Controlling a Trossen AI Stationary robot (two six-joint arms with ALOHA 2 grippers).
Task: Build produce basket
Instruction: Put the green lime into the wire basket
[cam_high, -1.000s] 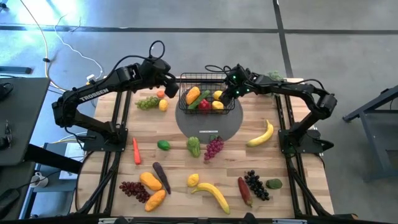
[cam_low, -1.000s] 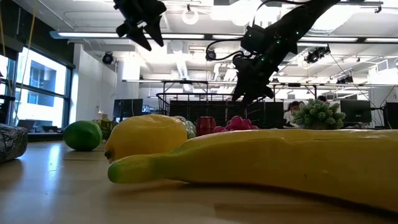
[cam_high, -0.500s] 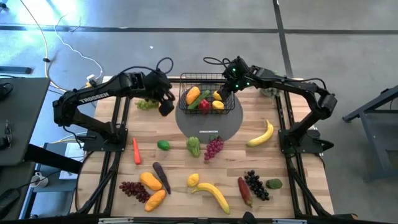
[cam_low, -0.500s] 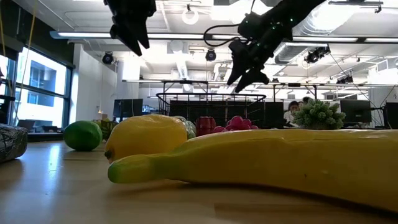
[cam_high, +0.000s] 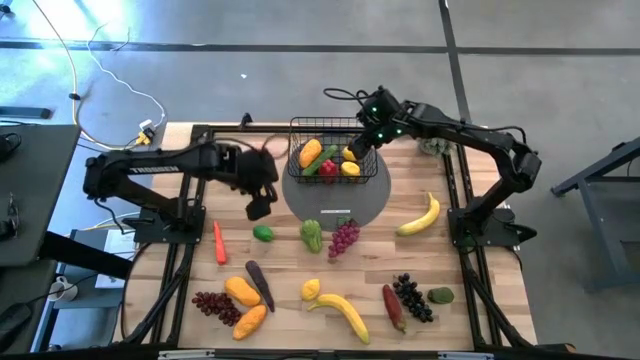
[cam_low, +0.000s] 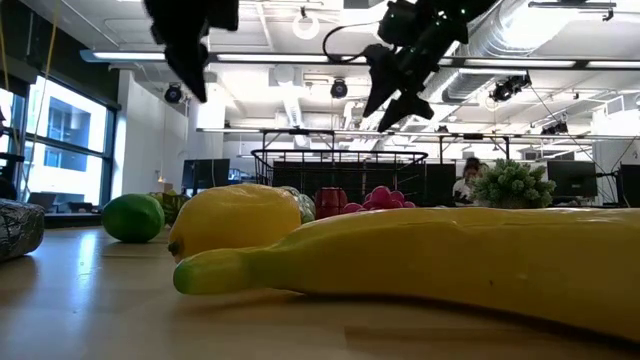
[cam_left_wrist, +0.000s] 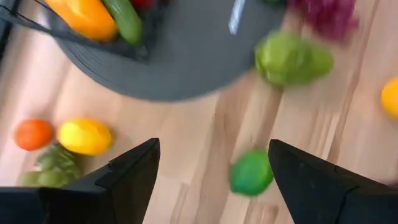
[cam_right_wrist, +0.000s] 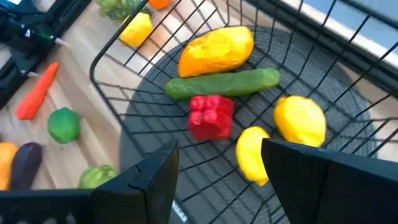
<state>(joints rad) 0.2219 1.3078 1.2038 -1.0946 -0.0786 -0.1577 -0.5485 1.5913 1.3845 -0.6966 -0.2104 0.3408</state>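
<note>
1. High view: left gripper (cam_high: 259, 207) stretched high across the table's left side, just left of the grey disc (cam_high: 370, 205), above the lime (cam_high: 263, 233); fingers spread, nothing between them. Right gripper (cam_high: 355, 152) reaching in from the right with a bent elbow, hanging over the right end of the basket (cam_high: 297, 128), fingers apart and empty. Basket on the disc at the far middle of the table, holding an orange-yellow fruit (cam_high: 311, 153), a cucumber (cam_high: 322, 163), a red pepper (cam_high: 328, 168) and lemons (cam_high: 350, 168). Remaining produce scattered over the near half.
2. Low view: both grippers high above the table, right gripper (cam_low: 392, 93) above the basket (cam_low: 340, 157). Shown only here: a large banana (cam_low: 440, 260) and lemon (cam_low: 235, 220) close up, a bushy plant (cam_low: 512, 184), a person (cam_low: 467, 178) in the room behind.
3. Left wrist view: spread fingers (cam_left_wrist: 134, 177) over bare wood; lime (cam_left_wrist: 251, 174) between them, farther off.
4. Right wrist view: parted fingers (cam_right_wrist: 149, 180) over the basket's contents; pepper (cam_right_wrist: 211, 117) beside the cucumber (cam_right_wrist: 222, 83).
</note>
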